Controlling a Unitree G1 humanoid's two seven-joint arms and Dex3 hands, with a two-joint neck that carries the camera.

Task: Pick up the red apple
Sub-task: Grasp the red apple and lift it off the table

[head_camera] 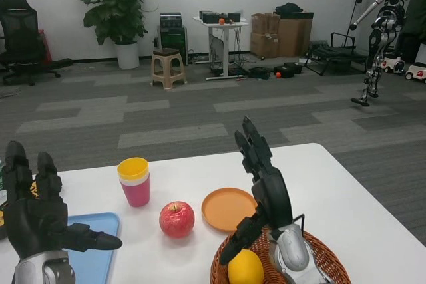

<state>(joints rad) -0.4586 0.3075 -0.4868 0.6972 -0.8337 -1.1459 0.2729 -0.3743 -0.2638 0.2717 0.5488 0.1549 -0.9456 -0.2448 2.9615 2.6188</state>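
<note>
The red apple [177, 219] rests upright on the white table [346, 191], toward the near edge and roughly midway between the left and right edges. No hand touches it.

Just to the apple's right, an orange plate [223, 209] lies flat on the table, close to the apple but apart from it. To the apple's left and slightly farther back stands a stack of cups [134, 181], a yellow cup nested on top of a pink one, upright. A blue tray [100, 247] lies at the near left corner of the table. A wicker basket [329, 257] sits at the near edge, right of the apple, with a yellow lemon [245, 267] inside it.

The right hand [263, 187] is raised above the basket and the plate's right rim. Its fingers are extended and spread, pointing away from the robot, and it grasps nothing; the thumb points down toward the lemon.

The left hand [40, 214] is raised over the near left corner, beside the blue tray. Its fingers are extended upward, the thumb points right over the tray, and it grasps nothing. It is well apart from the apple.

Beyond the far edge of the table lie a grey carpeted floor, a potted plant [112, 4], a stool [167, 66] and a second humanoid robot [381, 31].
</note>
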